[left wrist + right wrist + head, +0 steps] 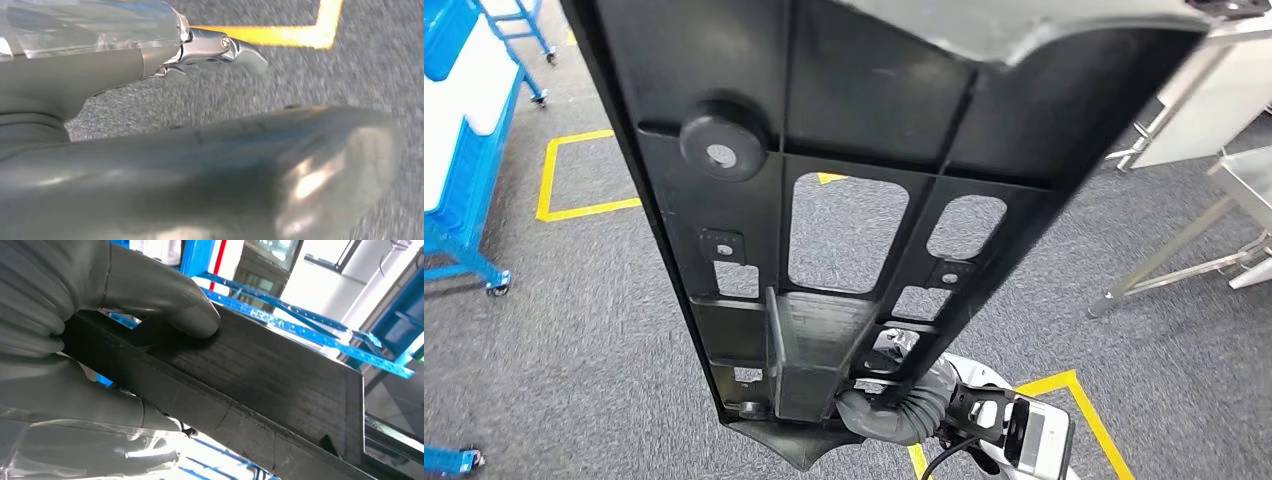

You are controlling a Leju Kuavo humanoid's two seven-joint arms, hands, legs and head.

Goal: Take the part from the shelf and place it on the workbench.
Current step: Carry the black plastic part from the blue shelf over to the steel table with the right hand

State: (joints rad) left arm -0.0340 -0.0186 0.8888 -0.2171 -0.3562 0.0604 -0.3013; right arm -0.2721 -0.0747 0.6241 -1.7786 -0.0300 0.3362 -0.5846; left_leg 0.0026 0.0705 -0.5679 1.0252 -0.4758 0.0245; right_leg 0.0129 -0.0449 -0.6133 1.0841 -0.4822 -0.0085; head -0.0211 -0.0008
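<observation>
Clearly, the part [864,200] is a large black plastic panel with ribs, several cut-out windows and a round boss with a pale centre. It stands tilted and close before the head camera, its narrow end low, where the right hand [894,405] holds it. I can read no brand, label or writing on the part or anywhere around.

In the right wrist view the right hand [75,325] grips the part [260,385] firmly: the grey thumb presses on the flat black face and the other fingers wrap under the edge. Behind the part this view shows blue perforated shelf bars [300,322] and a bright window, which the head view does not give.

The head view shows grey carpet floor [584,330] with yellow tape lines [574,175], a blue wheeled rack [464,150] at the left, and the steel legs of a counter [1184,250] at the right, well apart from the part.

The left wrist view is blurred. It shows the left hand [215,47] over the grey carpet [360,70] near a yellow tape corner [300,32]; the fingers are stretched out and hold nothing.
</observation>
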